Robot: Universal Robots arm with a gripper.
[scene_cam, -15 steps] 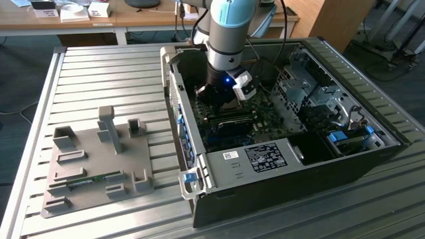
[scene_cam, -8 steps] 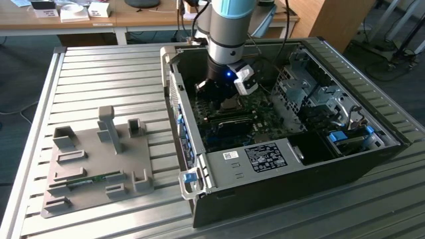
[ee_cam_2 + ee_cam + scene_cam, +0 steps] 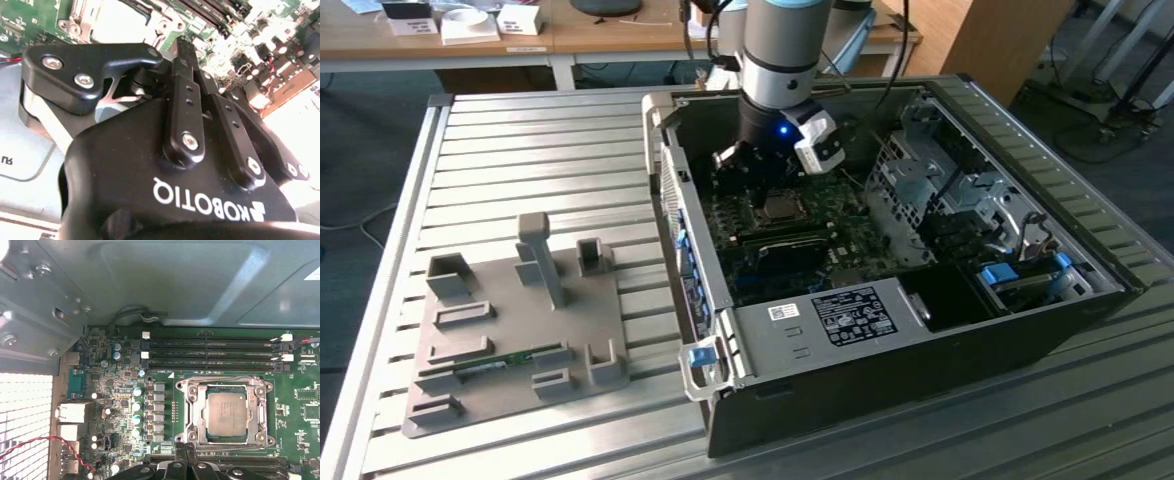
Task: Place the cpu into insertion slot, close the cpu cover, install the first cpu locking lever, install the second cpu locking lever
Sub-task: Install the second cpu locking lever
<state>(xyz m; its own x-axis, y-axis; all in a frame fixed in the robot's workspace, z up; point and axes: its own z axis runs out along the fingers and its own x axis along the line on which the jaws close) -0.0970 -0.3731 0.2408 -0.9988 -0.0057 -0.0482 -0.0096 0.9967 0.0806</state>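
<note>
My gripper (image 3: 186,454) has its fingers pressed together, empty, just beside the socket's lower-left corner. The cpu (image 3: 226,413) sits in the socket with the cpu cover (image 3: 191,412) down around it. Risk, I judge: my fingertips skidding onto neighbouring components.

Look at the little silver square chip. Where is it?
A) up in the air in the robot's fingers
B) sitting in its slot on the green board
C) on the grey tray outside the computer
B: in the first wrist view the cpu lies flat inside the socket, with the cpu cover framing it.
</note>
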